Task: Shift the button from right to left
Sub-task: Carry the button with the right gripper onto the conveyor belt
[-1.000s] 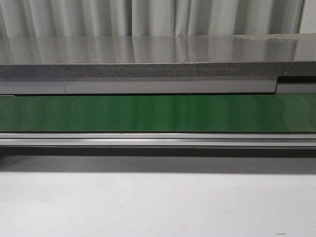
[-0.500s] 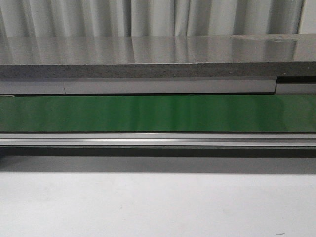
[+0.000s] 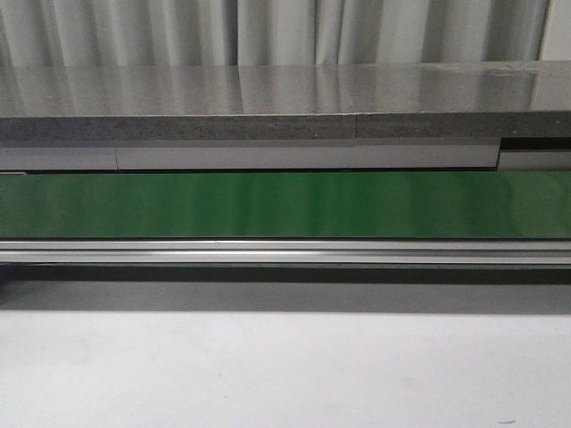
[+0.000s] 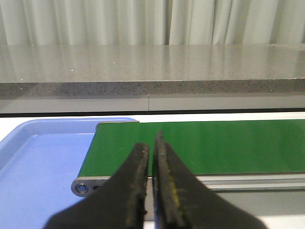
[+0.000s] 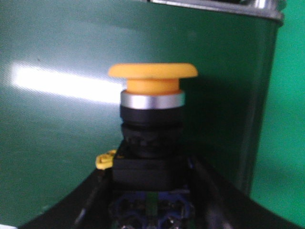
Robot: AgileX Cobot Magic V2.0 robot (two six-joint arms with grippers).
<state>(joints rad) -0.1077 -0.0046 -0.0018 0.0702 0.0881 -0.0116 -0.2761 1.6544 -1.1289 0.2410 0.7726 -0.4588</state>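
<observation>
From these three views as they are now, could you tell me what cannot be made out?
- Front view: neither arm nor the button appears; only the green belt shows.
- Right wrist view: the button fills only the middle of the frame; the right gripper fingertips are dark and blurred, so belt contact is unclear.
- Left wrist view: the blue tray is cut off by the edge.

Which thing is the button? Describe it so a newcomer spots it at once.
Look at the green belt in the right wrist view: the button stands out against it, held between the right pincer's fingers by its black body. Its round yellow-orange mushroom cap above a silver ring marks it; nothing else there has that colour.
</observation>
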